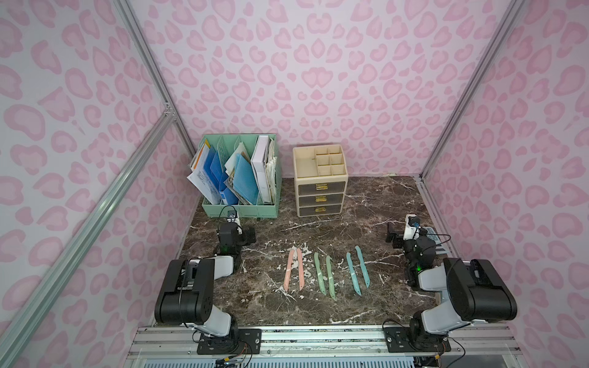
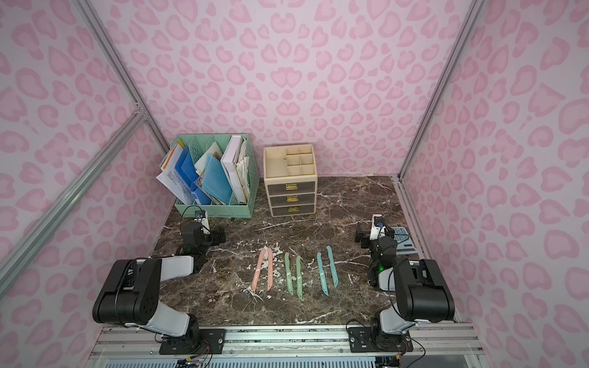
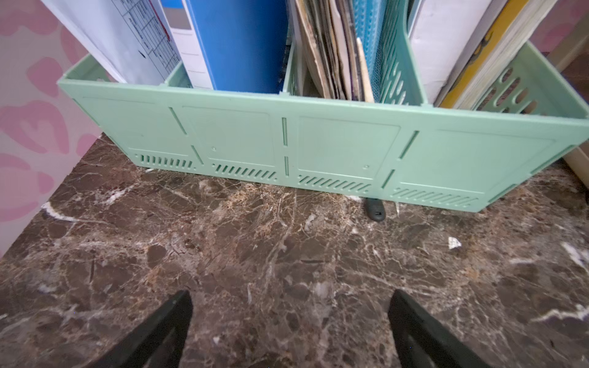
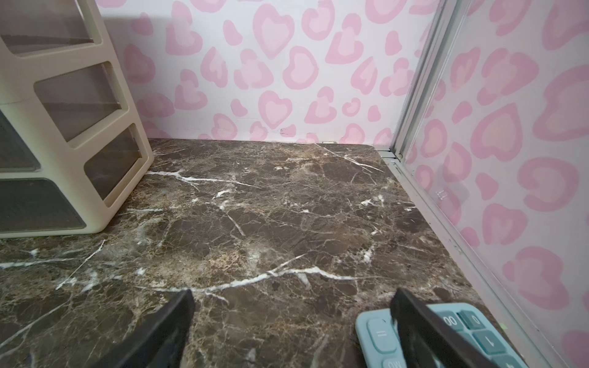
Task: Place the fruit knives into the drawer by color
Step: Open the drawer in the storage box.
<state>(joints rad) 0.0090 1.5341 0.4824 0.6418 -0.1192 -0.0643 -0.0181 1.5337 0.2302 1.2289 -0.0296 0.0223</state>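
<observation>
Six fruit knives lie side by side on the marble table, tips pointing toward the arms. In both top views the row runs left to right: two pink knives (image 1: 289, 270) (image 2: 258, 269), two mint green knives (image 1: 320, 272) (image 2: 288, 272), and two teal blue knives (image 1: 362, 266) (image 2: 332, 266). The cream drawer unit (image 1: 320, 191) (image 2: 291, 194) (image 4: 63, 127) stands behind them with its three drawers closed. My left gripper (image 3: 290, 306) (image 1: 235, 234) is open over bare marble, left of the knives. My right gripper (image 4: 293, 306) (image 1: 411, 234) is open and empty, right of them.
A mint green file box (image 1: 242, 207) (image 3: 318, 143) full of folders and papers stands at the back left, directly ahead of the left gripper. A light blue calculator (image 4: 379, 331) (image 1: 432, 234) lies under the right gripper's outer finger, near the right wall rail.
</observation>
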